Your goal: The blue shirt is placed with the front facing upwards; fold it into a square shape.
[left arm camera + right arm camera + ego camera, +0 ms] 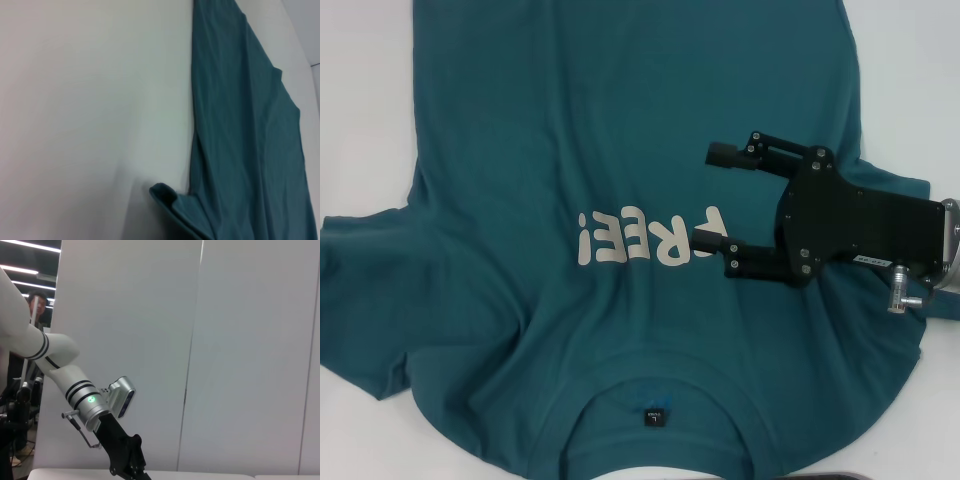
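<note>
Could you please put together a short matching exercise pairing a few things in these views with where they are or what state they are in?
Column one:
1. right gripper
2. neck label
3. "FREE!" print
4. left gripper

Column two:
A. small black tag inside the collar of the blue shirt
B. cream lettering on the chest
C. jaws open, over the shirt beside the lettering
D. out of the head view, seen only from the right wrist camera, over the table

Pairs: 1-C, 2-A, 3-B, 4-D.
</note>
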Robot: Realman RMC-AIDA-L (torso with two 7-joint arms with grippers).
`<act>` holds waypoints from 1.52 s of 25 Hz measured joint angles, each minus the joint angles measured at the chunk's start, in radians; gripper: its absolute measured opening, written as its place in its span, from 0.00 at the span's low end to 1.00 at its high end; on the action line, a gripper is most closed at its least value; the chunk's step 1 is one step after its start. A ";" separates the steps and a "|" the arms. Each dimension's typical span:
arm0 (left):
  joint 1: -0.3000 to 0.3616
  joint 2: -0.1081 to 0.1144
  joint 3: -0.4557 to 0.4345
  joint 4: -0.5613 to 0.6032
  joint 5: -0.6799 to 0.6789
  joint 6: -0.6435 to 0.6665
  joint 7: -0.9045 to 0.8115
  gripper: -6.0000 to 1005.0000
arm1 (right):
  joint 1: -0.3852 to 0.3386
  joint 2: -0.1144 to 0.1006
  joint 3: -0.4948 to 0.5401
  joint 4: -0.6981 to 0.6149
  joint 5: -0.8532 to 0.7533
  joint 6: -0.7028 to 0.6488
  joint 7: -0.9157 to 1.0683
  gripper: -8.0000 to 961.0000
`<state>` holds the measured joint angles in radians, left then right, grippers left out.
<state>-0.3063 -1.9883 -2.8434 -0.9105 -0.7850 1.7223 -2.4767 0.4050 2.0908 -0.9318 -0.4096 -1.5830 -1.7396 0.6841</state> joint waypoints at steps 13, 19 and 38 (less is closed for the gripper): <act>-0.040 0.012 -0.016 -0.073 0.009 0.095 -0.031 0.01 | 0.001 0.000 0.007 0.000 0.000 0.001 0.000 0.84; -0.052 0.017 -0.014 -0.079 0.013 0.092 -0.037 0.01 | 0.002 0.000 0.007 0.000 0.000 0.001 0.000 0.84; -0.061 0.002 0.004 -0.107 -0.050 0.186 -0.065 0.01 | 0.007 0.000 0.010 0.000 0.000 0.003 0.000 0.84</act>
<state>-0.3675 -1.9867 -2.8392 -1.0177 -0.8353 1.9084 -2.5413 0.4120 2.0908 -0.9217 -0.4097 -1.5830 -1.7369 0.6841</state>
